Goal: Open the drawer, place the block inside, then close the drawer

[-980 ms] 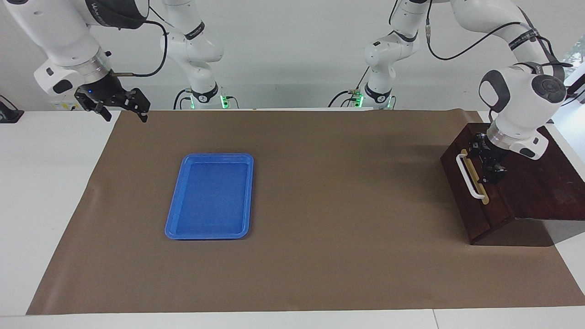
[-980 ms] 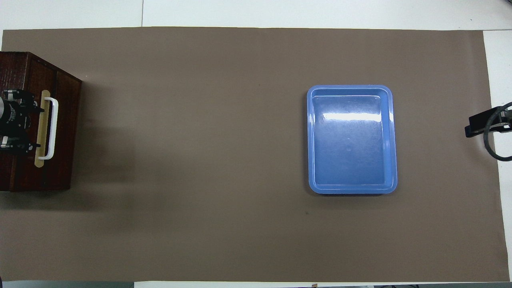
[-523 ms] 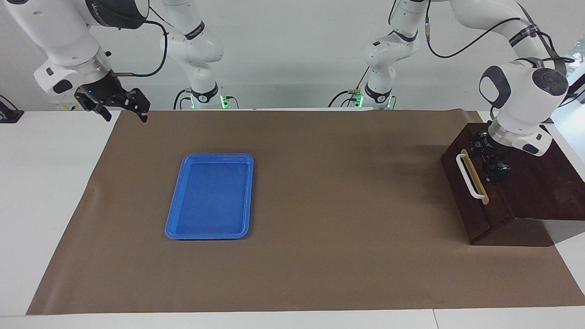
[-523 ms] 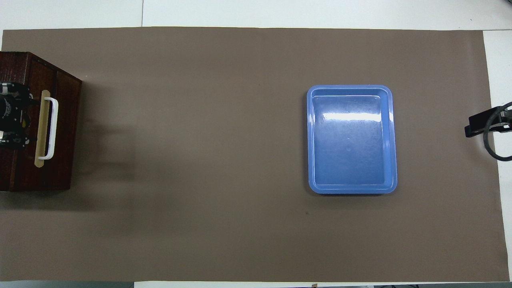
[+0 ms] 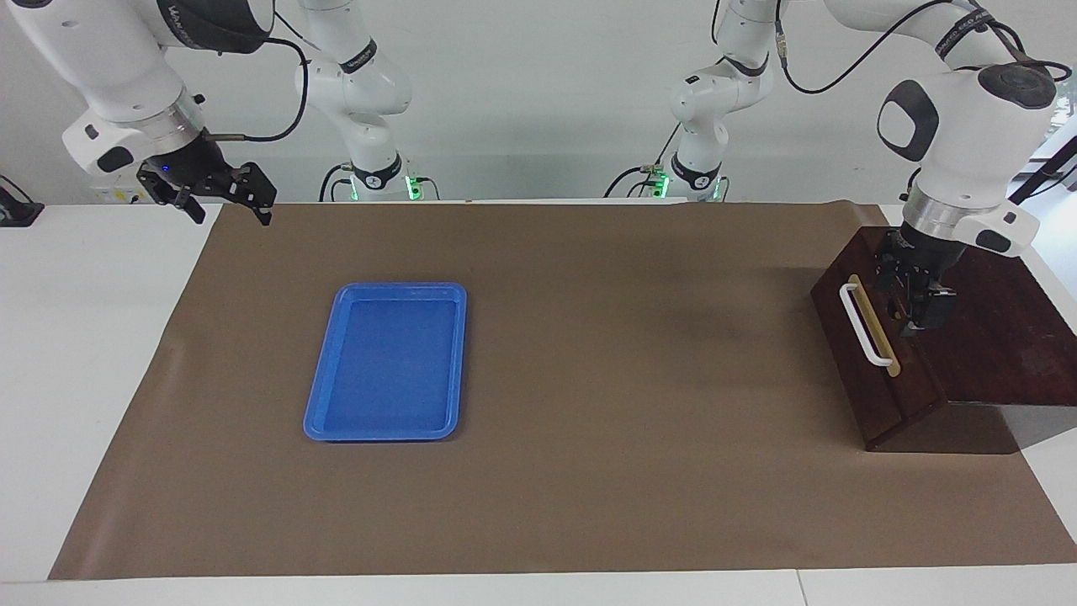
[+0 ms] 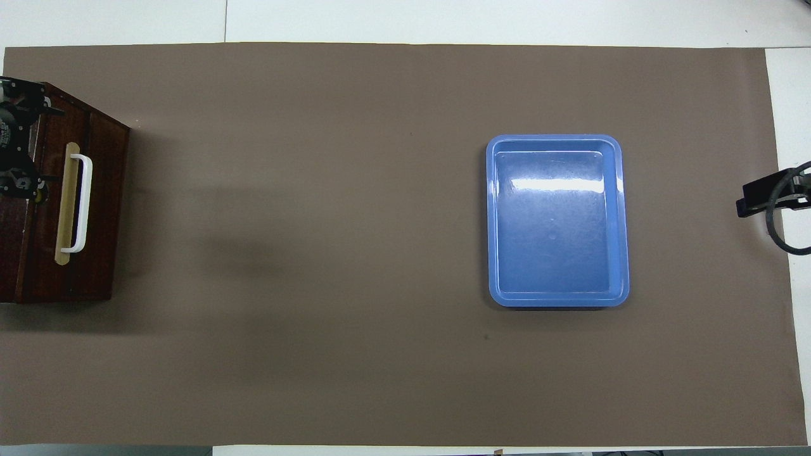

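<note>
The dark brown drawer [image 5: 875,353] sits shut in its dark wooden box [image 5: 1001,345] at the left arm's end of the table. Its white bar handle [image 5: 865,325] on the tan strip faces the blue tray. It also shows in the overhead view [image 6: 95,209]. My left gripper [image 5: 913,313] hangs just above the box top beside the handle, holding nothing that I can see. In the overhead view it [image 6: 19,145] is over the box top. My right gripper [image 5: 229,212] waits open and empty in the air at the right arm's end. The yellow block is hidden.
A flat blue tray [image 5: 320,387] lies empty on the brown mat [image 5: 631,421] toward the right arm's end, and shows in the overhead view [image 6: 621,221]. White table borders the mat. The right arm's cable and gripper tip [image 6: 760,202] show at the mat's edge.
My left gripper has lifted up off the box top and drawn back from the handle. The drawer stays shut. The right arm has not moved.
</note>
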